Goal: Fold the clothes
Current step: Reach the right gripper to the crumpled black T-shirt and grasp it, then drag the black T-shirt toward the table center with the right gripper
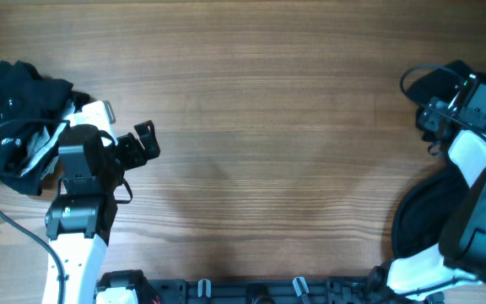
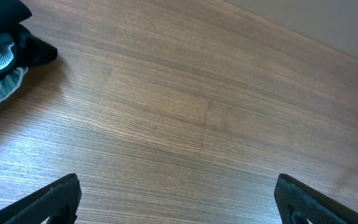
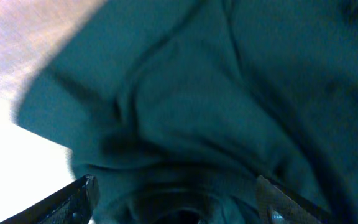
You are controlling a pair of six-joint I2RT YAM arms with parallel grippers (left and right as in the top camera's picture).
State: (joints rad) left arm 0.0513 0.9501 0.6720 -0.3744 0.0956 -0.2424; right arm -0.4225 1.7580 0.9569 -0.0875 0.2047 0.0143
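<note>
Right wrist: dark garment (image 3: 197, 93) directly beneath wide-open, empty-handed right claw (image 3: 174, 183).

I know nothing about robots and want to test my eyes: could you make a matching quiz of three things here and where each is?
Things:
1. left gripper
2. right gripper
3. clothes pile with grey-white trim

Places:
A. close over dark fabric
B. lying at the far left
C. over bare table

Pairs: 1-C, 2-A, 3-B.
</note>
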